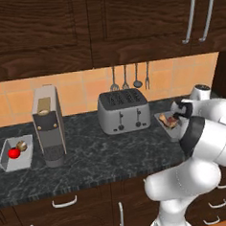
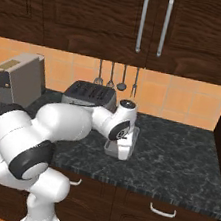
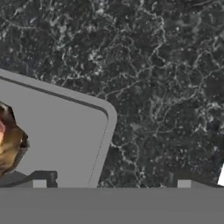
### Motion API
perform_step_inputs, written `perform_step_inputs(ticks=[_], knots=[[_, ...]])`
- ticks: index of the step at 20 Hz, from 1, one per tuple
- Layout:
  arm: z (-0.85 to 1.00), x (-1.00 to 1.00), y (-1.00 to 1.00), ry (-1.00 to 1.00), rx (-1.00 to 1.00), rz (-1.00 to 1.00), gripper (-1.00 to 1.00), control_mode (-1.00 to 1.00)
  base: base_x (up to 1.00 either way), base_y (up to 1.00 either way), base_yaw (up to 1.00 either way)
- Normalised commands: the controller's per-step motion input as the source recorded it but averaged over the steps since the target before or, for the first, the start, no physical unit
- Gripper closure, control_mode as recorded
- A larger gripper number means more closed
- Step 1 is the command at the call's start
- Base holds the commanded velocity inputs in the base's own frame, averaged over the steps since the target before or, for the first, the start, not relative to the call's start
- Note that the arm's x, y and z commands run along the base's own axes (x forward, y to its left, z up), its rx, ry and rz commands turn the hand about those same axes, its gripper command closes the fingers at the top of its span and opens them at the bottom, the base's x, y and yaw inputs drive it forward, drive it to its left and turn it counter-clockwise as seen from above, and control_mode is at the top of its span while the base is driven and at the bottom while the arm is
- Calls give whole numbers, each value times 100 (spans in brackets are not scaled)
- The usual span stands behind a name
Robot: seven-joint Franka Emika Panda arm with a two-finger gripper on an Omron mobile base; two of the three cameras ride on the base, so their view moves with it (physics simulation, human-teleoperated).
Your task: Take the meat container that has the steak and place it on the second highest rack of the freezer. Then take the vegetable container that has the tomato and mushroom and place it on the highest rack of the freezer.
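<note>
The meat container (image 1: 170, 131) is a grey tray on the counter, right of the toaster, with the brown steak (image 1: 171, 122) inside. My gripper (image 2: 119, 150) points down at this tray (image 2: 135, 135). In the hand view the gripper (image 3: 111, 184) is open, its tips standing either side of the tray's rim (image 3: 108, 119), with the steak (image 3: 9, 144) at the left edge. The vegetable container (image 1: 8, 164) sits at the counter's far left and holds the red tomato (image 1: 13, 153) and the mushroom (image 1: 22, 146). The freezer and its racks are out of view.
A silver toaster (image 1: 123, 110) and a tall coffee machine (image 1: 48, 125) stand between the two containers. Utensils (image 1: 129, 77) hang on the tiled back wall. Dark cabinets (image 1: 127, 22) hang above, and drawers sit below the counter edge (image 1: 91, 181).
</note>
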Motion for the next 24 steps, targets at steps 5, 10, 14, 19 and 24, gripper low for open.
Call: perform_step_inputs(ticks=[5,10,14,19,24], knots=[[-46,40,0,5,13,-4,-100,-100,0,0,0],[-20,21,0,0,1,-2,-100,-100,0,0,0],[-30,0,0,0,0,-1,-100,-100,0,0,0],[-26,0,0,0,0,-1,-100,-100,0,0,0],[-1,0,0,0,0,0,-100,-100,0,0,0]])
